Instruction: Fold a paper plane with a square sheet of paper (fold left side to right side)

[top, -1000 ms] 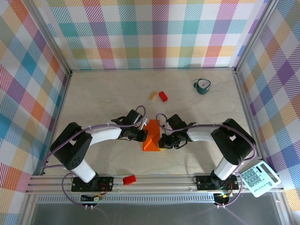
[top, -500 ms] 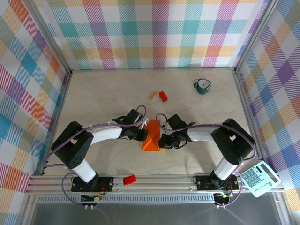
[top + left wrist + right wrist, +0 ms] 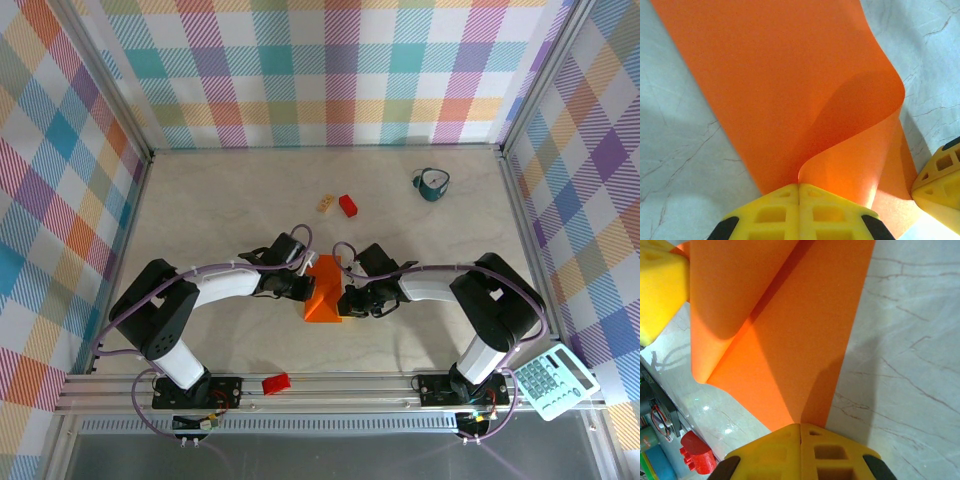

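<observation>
The marbled table (image 3: pixel 220 210) bears the orange paper (image 3: pixel 323 293), folded to a narrow wedge with one layer curling upward. At the paper's left edge the left gripper (image 3: pixel 799 187) has its fingers pressed together on the curled flap. At the paper's right edge the right gripper (image 3: pixel 800 427) pinches the sheet likewise. Well beyond the paper, to its right, stands what looks like a teal cup (image 3: pixel 433 184). Nearer the paper, a red block (image 3: pixel 348 205) lies just beside a tan block (image 3: pixel 327 204).
</observation>
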Motion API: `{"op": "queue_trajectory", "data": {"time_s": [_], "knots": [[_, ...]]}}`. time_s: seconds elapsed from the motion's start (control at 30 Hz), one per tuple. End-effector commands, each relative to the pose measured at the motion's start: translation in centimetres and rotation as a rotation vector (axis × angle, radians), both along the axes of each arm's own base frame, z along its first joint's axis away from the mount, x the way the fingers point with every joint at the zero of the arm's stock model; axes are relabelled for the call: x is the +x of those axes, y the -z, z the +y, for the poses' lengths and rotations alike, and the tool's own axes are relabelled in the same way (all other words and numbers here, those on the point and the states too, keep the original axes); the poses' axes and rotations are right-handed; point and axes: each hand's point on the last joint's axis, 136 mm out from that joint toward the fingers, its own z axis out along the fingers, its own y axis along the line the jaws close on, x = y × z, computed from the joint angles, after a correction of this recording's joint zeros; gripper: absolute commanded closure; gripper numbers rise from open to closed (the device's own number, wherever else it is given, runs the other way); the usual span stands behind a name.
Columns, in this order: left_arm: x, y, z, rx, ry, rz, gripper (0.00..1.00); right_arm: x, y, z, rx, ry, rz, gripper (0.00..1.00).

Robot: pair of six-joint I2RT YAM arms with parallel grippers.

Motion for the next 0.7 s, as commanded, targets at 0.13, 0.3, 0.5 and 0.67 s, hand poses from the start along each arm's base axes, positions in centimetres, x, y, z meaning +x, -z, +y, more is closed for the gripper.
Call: {"op": "queue_trajectory", "data": {"time_s": [0.13, 0.3, 0.5, 0.67], "knots": [[0.4, 0.2, 0.7, 0.031, -0.002, 0.001, 1.0, -1.2, 2.4, -1.8, -0.116, 0.003, 0.049, 1.0], [0.4, 0.3, 0.6, 0.026, 0.0, 0.004, 1.0, -1.1, 2.5, -1.7, -0.115, 0.002, 0.053, 1.0], [0.5, 0.4, 0.2, 0.007, 0.007, 0.006, 1.0, -1.1, 2.4, -1.7, -0.113, 0.001, 0.051, 1.0], [0.5, -0.7, -0.2, -0.031, 0.018, -0.024, 1.0, -1.1, 2.4, -1.7, -0.116, 0.0, 0.051, 1.0]]}}
